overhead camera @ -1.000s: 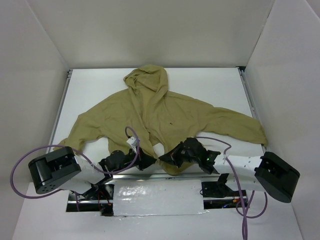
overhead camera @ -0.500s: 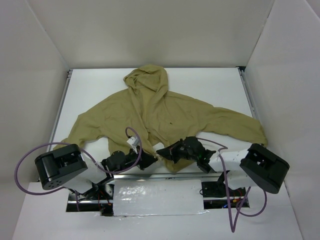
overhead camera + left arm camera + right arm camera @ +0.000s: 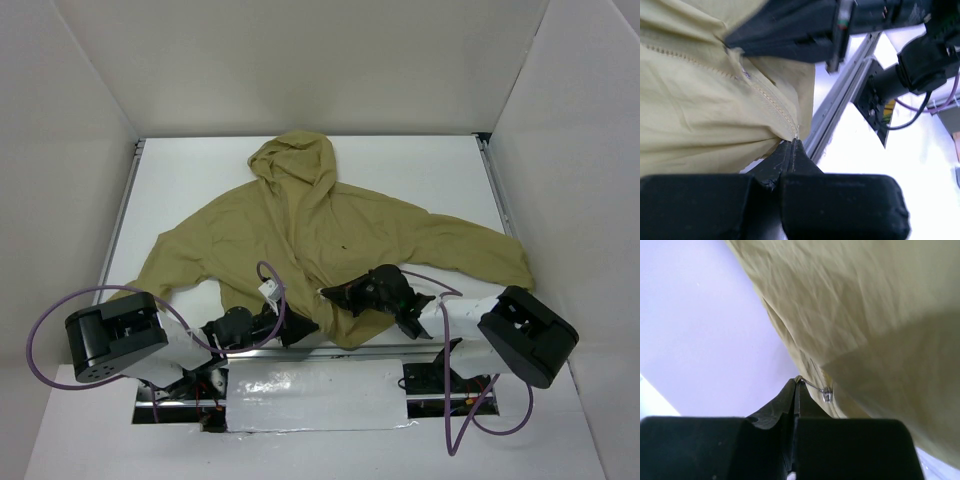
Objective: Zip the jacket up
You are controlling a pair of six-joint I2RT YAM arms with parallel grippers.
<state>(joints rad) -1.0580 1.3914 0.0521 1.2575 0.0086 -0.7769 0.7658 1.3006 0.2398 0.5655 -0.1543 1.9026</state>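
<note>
The olive-tan hooded jacket (image 3: 330, 225) lies face up on the white table, hood at the far side, hem at the near edge. My left gripper (image 3: 308, 328) is shut on the bottom corner of the hem at the zipper's lower end; the left wrist view shows its closed tips (image 3: 793, 142) pinching the stitched zipper edge (image 3: 771, 102). My right gripper (image 3: 330, 293) sits just beyond it on the front opening. In the right wrist view its jaws (image 3: 799, 382) are shut on the thin metal pull of the zipper slider (image 3: 826, 394) against the fabric (image 3: 865, 305).
White walls enclose the table on three sides. A metal rail (image 3: 290, 352) runs along the near table edge, also in the left wrist view (image 3: 840, 100). Purple cables (image 3: 40, 345) loop beside both arm bases. The right arm's black body (image 3: 790, 25) hangs close above my left gripper.
My right gripper has moved a little away from the near edge along the jacket front. My left gripper has stayed at the hem corner below it.
</note>
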